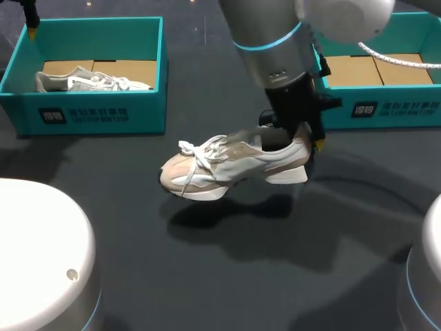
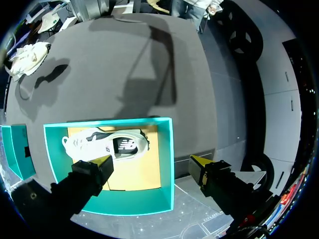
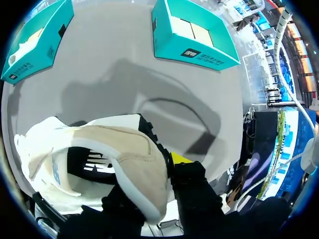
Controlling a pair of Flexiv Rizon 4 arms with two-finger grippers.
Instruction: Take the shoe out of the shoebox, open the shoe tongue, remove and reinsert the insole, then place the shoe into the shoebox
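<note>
My right pincer [image 1: 301, 141] is clamped on the heel collar of the shoe [image 1: 227, 165]. One finger is down inside the opening and the other is against the outside of the heel. The shoe hangs from it clear of the desk [image 1: 241, 276], toe pointing away from the pincer toward my left side, laces in a bow, its shadow on the desk beneath. Just beyond this pincer stands the right shoebox [image 1: 386, 107], its cardboard floor showing. My left pincer [image 2: 149, 162] is well apart from the held shoe, its fingers spread wide and touching nothing. It hovers above the left shoebox [image 2: 167, 164], and below it in that box a second shoe [image 2: 107, 144] sits upright.
</note>
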